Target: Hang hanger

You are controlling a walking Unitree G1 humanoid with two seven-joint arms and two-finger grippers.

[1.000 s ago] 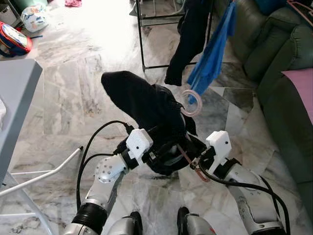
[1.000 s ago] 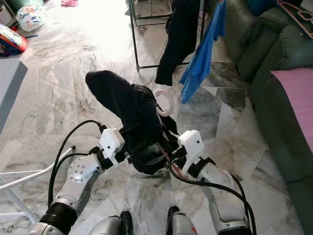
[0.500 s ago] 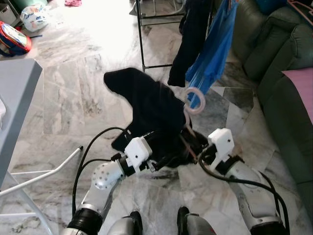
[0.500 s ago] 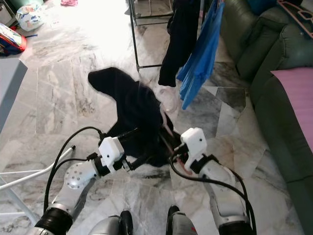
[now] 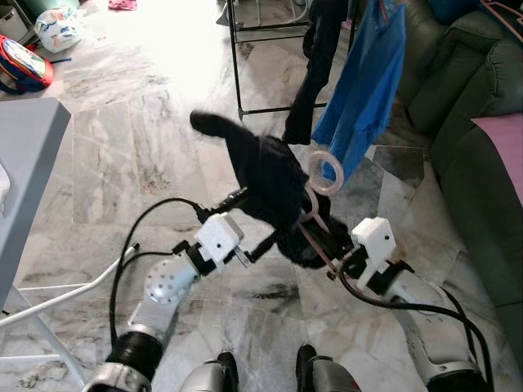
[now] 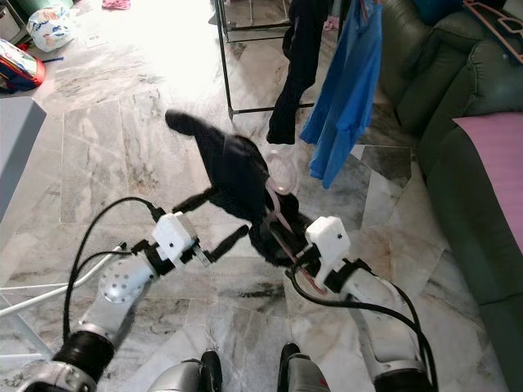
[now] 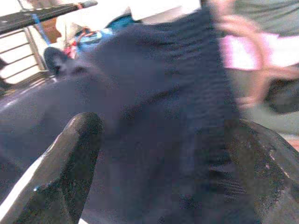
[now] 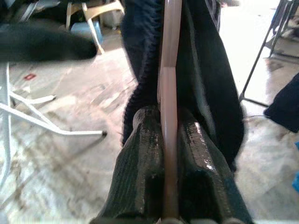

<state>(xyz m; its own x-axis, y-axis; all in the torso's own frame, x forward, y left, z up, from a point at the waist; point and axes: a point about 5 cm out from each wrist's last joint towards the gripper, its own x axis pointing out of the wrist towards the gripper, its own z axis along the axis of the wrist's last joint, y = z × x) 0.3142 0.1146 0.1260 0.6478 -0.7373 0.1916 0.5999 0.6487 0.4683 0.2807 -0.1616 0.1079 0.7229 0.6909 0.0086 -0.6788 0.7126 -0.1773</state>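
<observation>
One pink hanger (image 8: 168, 93) pinched by right gripper (image 8: 169, 140).

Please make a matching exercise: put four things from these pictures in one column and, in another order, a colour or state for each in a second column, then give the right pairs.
1. pink hanger
2. blue shirt
3. left gripper
4. sofa

a. open beside the dark garment
b. hanging on the rack
c. dark green
d. clamped in the right gripper

Pairs: 1-d, 2-b, 3-a, 4-c
</observation>
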